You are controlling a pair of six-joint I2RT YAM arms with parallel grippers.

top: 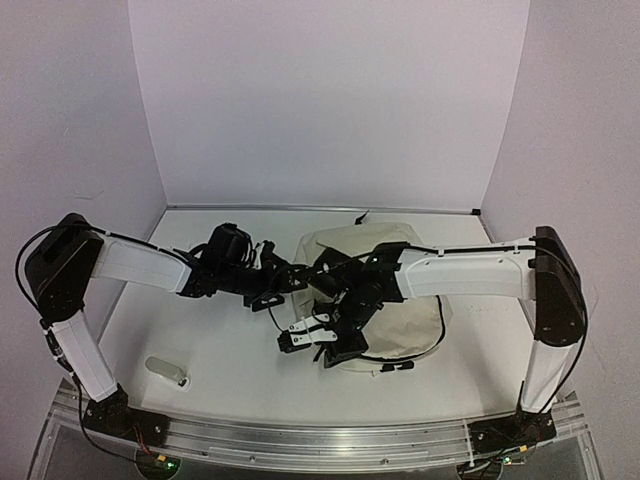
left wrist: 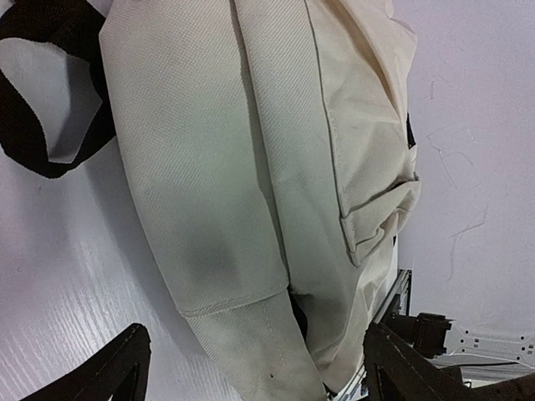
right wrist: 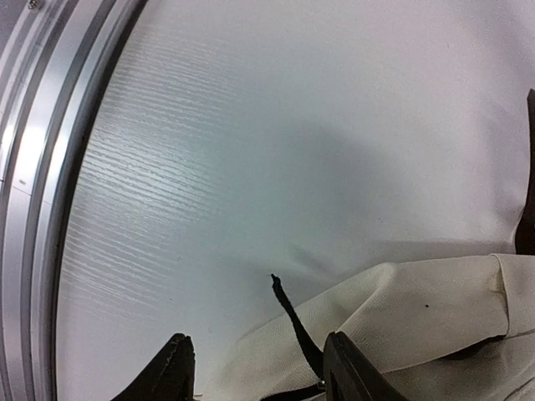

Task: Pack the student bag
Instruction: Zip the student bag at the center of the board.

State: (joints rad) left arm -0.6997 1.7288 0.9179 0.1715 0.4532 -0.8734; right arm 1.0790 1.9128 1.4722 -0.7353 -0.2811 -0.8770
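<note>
Top external view: student bag [top: 405, 325] is seen lying on white table [top: 230, 375], centre-right; cream fabric w/ black trim. Both arms are reached in over its left side. The left gripper [top: 290, 282] is placed at the bag's left edge, on the far side. The right gripper [top: 305, 337] is just nearer the bases, at the bag's near-left corner. One small pale object [top: 165, 371] is noted on the table, well apart to the left, near the left arm's base; type can't be told. An alu rail [top: 320, 440] is seen along the near edge.

Left wrist view: frame is mostly filled by student bag [left wrist: 217, 167] fabric, w/ seams + a pocket flap visible. A black strap [left wrist: 33, 125] is looped on the table, upper left. Left gripper [left wrist: 257, 334] fingers [left wrist: 117, 368] are spread wide. A fold of bag lies between them, clear of one finger and close to the other; contact there can't be told. Nothing is pinched.

Right wrist view: right gripper [right wrist: 256, 338] fingers [right wrist: 171, 372] are held partway apart. Bag edge + a thin black cord [right wrist: 292, 322] lie between them, cord just beside one finger. Bare table is seen in the gap by the other finger. No pinch is seen.
</note>
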